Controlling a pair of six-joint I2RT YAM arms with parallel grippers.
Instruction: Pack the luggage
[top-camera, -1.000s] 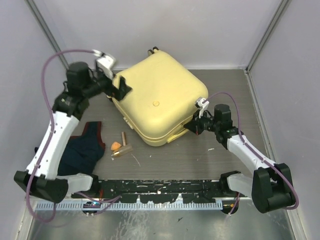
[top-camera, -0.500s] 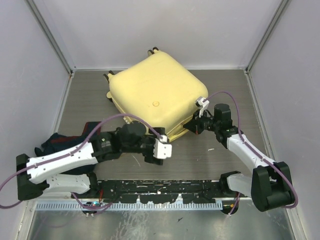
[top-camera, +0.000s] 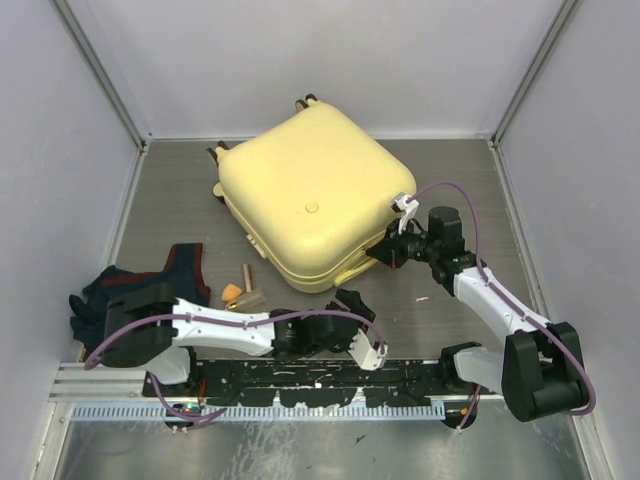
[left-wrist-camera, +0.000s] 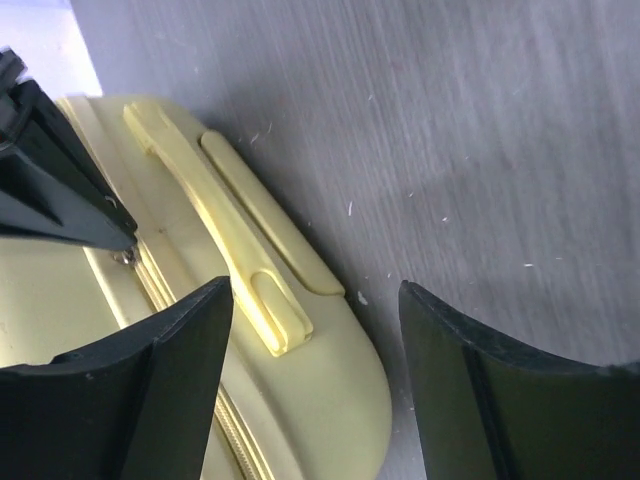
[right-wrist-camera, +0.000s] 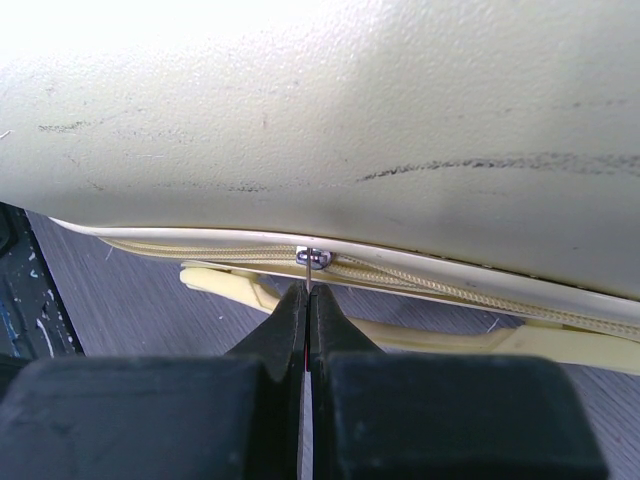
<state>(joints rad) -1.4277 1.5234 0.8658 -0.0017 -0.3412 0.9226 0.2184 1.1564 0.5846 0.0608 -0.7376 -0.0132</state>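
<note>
The left arm (top-camera: 222, 331) lies stretched low, left tool (left-wrist-camera: 316, 385) agape; right arm (top-camera: 497, 303) bent, right tool (right-wrist-camera: 307, 312) pinched closed.

overhead: bright, even, diffuse light from above; sharp throughout
shadows: soft and short, hugging the luggage (top-camera: 315, 195) base
right wrist: shell's top blown out to white (hard glare); zipper pull (right-wrist-camera: 314, 258) sharp; right gripper's fingers (right-wrist-camera: 200, 410) blurred
left wrist: top-left corner overexposed; left gripper's fingers (left-wrist-camera: 130, 400) dark and soft-focus; table (left-wrist-camera: 480, 150) grain blurred
</note>
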